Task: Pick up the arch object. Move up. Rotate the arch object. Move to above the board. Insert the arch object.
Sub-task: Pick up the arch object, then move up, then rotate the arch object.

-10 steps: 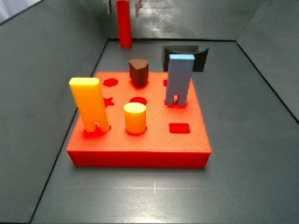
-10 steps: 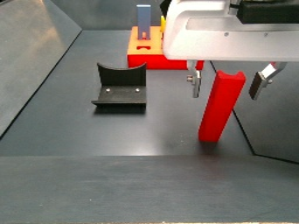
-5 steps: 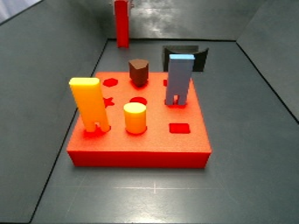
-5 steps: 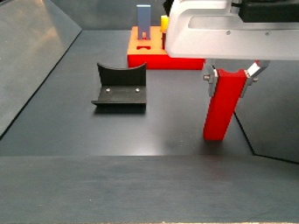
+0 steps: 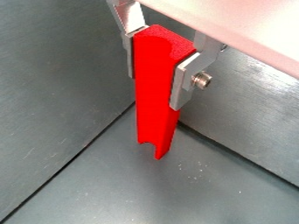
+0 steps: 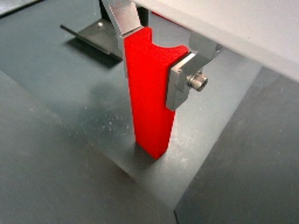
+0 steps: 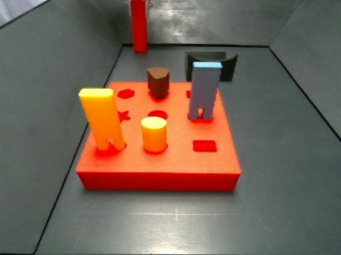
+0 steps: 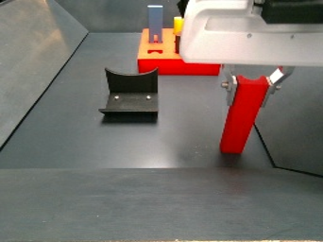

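The arch object (image 8: 243, 113) is a tall bright red block standing upright, its lower end at the dark floor. It also shows in a side view at the far back (image 7: 139, 25) and in both wrist views (image 5: 156, 105) (image 6: 149, 105). My gripper (image 8: 251, 81) is shut on its upper part, one silver finger (image 5: 184, 83) on each side; a finger (image 6: 181, 79) shows the same in a wrist view. The board (image 7: 160, 171) is a thick red slab, apart from the gripper; its edge shows behind the gripper in a side view (image 8: 171, 64).
On the board stand a yellow block (image 7: 100, 118), a yellow cylinder (image 7: 155, 132), a brown block (image 7: 159, 82) and a blue-grey two-legged block (image 7: 204, 88). The fixture (image 8: 128, 92) stands on the floor beside the board. Grey walls slope up round the floor.
The fingers, open on either side of the red block one second ago, have closed on it. The block has shifted slightly sideways. Nothing has moved since half a second ago.
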